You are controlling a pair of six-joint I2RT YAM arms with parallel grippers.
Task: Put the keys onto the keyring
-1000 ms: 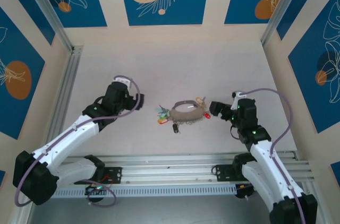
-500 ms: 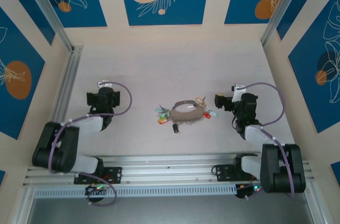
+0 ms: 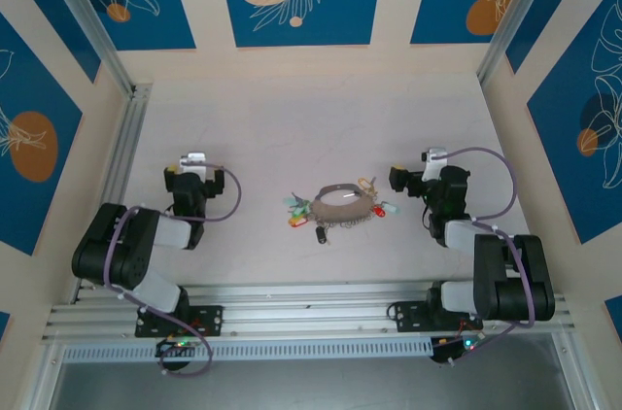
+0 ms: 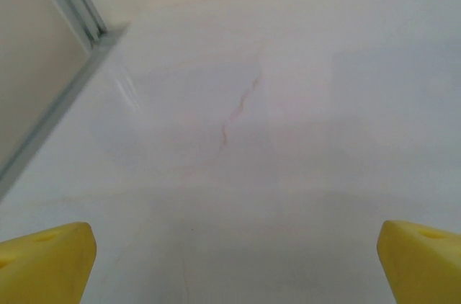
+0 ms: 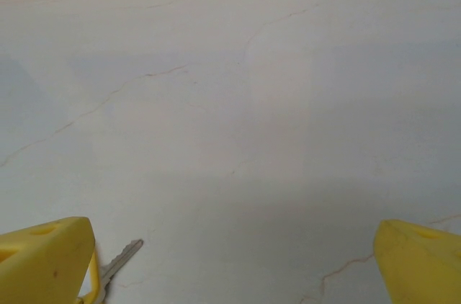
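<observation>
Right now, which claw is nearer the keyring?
Right. The right claw sits a short way right of the keyring; the left claw is much farther off to its left.

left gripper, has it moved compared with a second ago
Yes. In the top view the left gripper has pulled back leftward, away from the keyring, which lies where it was, and toward the side rail.

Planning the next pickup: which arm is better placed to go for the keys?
Right. The right pincer, open, has a key beside one finger and sits nearer the keyring; the left pincer, also open, faces the back wall, farther away.
</observation>
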